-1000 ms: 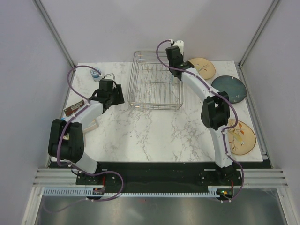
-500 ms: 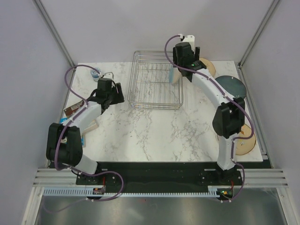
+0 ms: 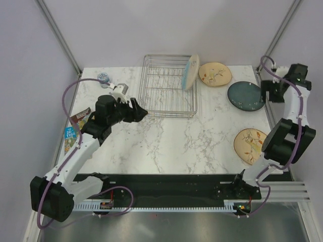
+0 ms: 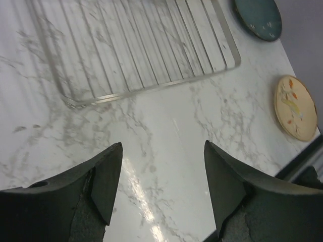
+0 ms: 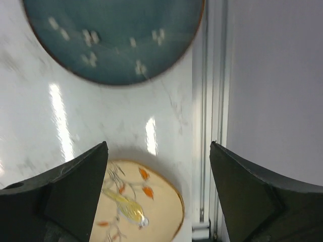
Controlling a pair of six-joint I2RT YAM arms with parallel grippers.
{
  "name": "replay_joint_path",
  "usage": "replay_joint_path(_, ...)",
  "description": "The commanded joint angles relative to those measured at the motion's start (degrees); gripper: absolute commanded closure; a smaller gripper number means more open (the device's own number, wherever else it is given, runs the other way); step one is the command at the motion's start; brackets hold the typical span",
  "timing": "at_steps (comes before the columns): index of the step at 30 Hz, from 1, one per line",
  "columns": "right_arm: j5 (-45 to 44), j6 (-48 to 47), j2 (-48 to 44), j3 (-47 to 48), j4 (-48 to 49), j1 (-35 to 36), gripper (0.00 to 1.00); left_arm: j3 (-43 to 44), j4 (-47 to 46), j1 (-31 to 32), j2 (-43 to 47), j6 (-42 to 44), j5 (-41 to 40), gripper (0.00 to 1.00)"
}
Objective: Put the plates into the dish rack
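In dish rack (image 3: 166, 114): plate (image 3: 191, 72) on edge, front-to-back.

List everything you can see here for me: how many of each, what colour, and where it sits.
dish rack: one, silver wire, far middle of the table.
blue-and-cream plate: one, standing on edge at the rack's right end.
leaf-sprig plates: two, cream-tan, flat; one right of the rack, one near right.
dark plate: one, teal-grey, flat, right side.
packets: two, printed, left edge.
table: one, white marble.
left gripper: black, open, by the rack's near left corner.
right gripper: black, open, over the right edge.
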State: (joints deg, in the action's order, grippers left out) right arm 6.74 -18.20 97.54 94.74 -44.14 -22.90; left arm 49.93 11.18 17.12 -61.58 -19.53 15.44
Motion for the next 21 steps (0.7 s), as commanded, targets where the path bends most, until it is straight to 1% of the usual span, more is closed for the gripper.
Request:
replay_joint_path(1,12.7,-19.7,5.4,-5.4,-20.4,-11.4,0.13,-7.4,-5.2,3.5,0.1,-8.1,8.7,0.29)
replay_joint_path(2,12.9,-21.8,6.1,-5.9,-21.7,-14.6,0.14,-8.3,-5.9,3.6,0.2,-9.2,9.3,0.29)
replay_joint_path(5,10.1,-27.8,6.8,-9.5,-23.3,-18.0,0.13,-10.5,-8.1,3.5,-0.5,-8.8,10.7,0.28)
replay_joint_path(11,9.6,-34.4,7.0,-17.1,-23.3,-21.0,0.13,-11.8,-10.5,3.5,-2.8,-6.9,13.3,0.27)
replay_joint_path(16,11.2,-34.3,7.9,-22.0,-19.7,-21.1,0.14,-10.4,-9.6,3.4,-4.4,-3.6,11.5,0.27)
replay_joint_path(21,12.5,-33.1,10.2,-23.4,-18.6,-21.1,0.16,-8.6,-8.8,3.3,-5.9,-2.1,11.2,0.26)
